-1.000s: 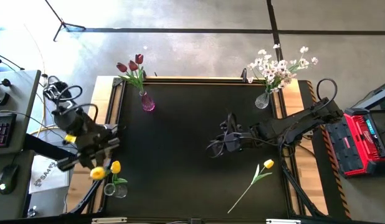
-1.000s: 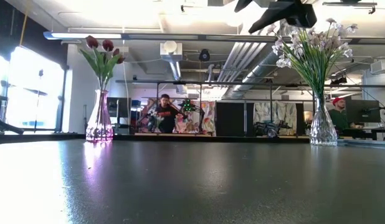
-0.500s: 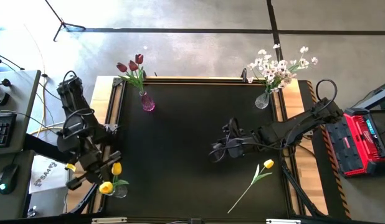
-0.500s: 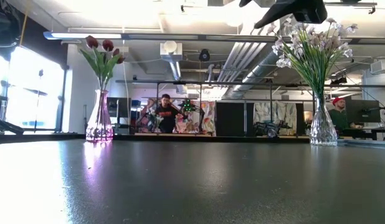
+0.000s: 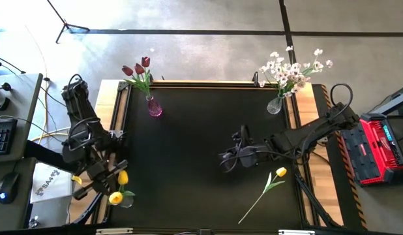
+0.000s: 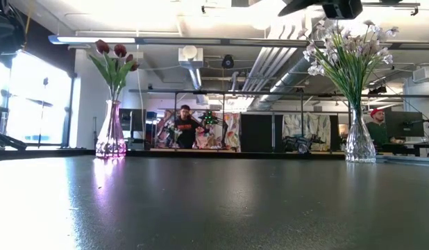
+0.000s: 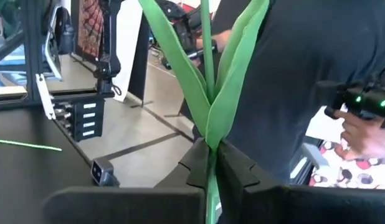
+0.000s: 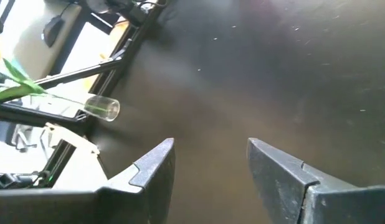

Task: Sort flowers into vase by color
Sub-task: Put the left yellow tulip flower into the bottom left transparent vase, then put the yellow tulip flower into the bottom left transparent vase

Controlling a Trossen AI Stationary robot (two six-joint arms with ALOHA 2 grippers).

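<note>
**Left hand pinches a tulip stem at the near-left vase**

Writing can be seen on the white sheet at the left. The left hand [image 5: 97, 184] sits at the tabletop's [image 5: 201, 143] near-left corner, pressed together on a green tulip stem [image 7: 208, 81]. Yellow tulips [image 5: 119, 186] stand in the small clear vase [image 5: 125, 199] just beside that hand. The right hand [image 5: 229, 158] hovers over the tabletop's right-centre, fingers [image 8: 149, 171] spread and holding nothing. One yellow tulip [image 5: 274, 178] lies loose on the tabletop near it. Dark red tulips [image 5: 137, 70] fill the pink vase [image 5: 154, 106]; white blossoms [image 5: 293, 68] fill the far-right clear vase [image 5: 274, 104].
</note>
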